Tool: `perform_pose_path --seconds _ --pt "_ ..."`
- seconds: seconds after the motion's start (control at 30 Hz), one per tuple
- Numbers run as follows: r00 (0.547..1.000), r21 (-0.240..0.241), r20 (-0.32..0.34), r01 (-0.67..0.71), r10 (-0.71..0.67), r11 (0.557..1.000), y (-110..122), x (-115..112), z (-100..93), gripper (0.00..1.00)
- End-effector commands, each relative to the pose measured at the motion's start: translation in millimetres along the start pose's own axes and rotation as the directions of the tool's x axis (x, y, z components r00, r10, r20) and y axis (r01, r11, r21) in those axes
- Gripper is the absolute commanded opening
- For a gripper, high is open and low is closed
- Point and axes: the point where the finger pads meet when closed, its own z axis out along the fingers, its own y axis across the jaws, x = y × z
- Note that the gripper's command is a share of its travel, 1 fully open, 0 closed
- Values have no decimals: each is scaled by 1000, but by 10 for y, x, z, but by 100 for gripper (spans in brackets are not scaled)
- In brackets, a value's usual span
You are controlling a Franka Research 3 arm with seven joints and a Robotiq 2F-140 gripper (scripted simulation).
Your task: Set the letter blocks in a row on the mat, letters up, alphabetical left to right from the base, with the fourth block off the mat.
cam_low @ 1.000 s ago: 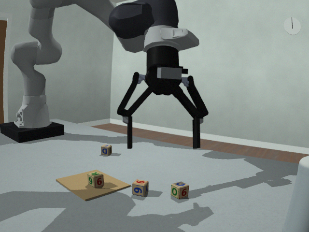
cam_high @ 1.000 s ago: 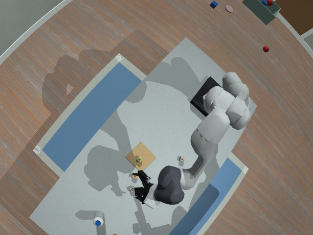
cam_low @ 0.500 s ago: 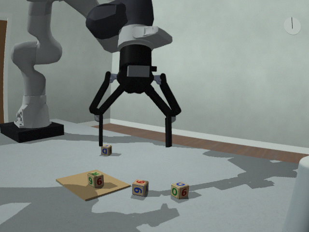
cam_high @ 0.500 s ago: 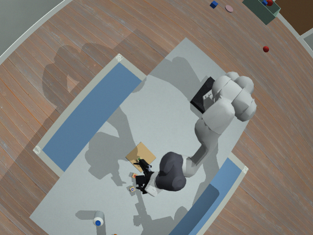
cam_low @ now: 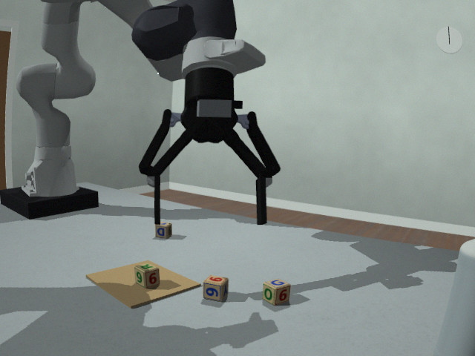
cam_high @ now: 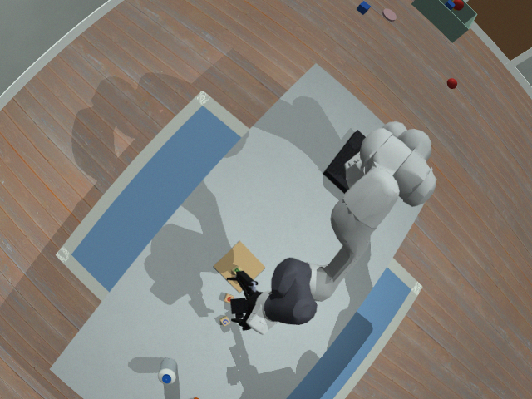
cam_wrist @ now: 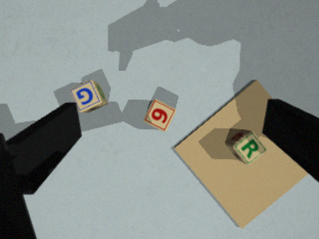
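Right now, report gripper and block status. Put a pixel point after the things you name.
Gripper (cam_high: 237, 299) (cam_low: 209, 222) (cam_wrist: 171, 118) open, holding nothing. R block (cam_high: 236, 270) (cam_low: 146, 276) (cam_wrist: 248, 148) on mat (cam_high: 251, 266) (cam_low: 110, 277) (cam_wrist: 239, 199). G block (cam_high: 224, 321) (cam_low: 276, 292) (cam_wrist: 87, 96) off it. Red-6-topped block (cam_high: 229, 298) (cam_low: 215, 288) (cam_wrist: 159, 115) sits between them.

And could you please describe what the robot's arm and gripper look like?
The arm is light grey with rounded segments and a dark charcoal section near the wrist. The gripper is black, with angular linkages and long, flat fingers.
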Motion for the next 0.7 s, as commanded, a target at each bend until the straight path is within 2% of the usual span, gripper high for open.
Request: perform_pose_path --seconds 0.0,0.67 --pt "1000 4 -6 3 -3 1000 -14 18 -20 100" --pt "1000 4 -6 3 -3 1000 -14 18 -20 100"
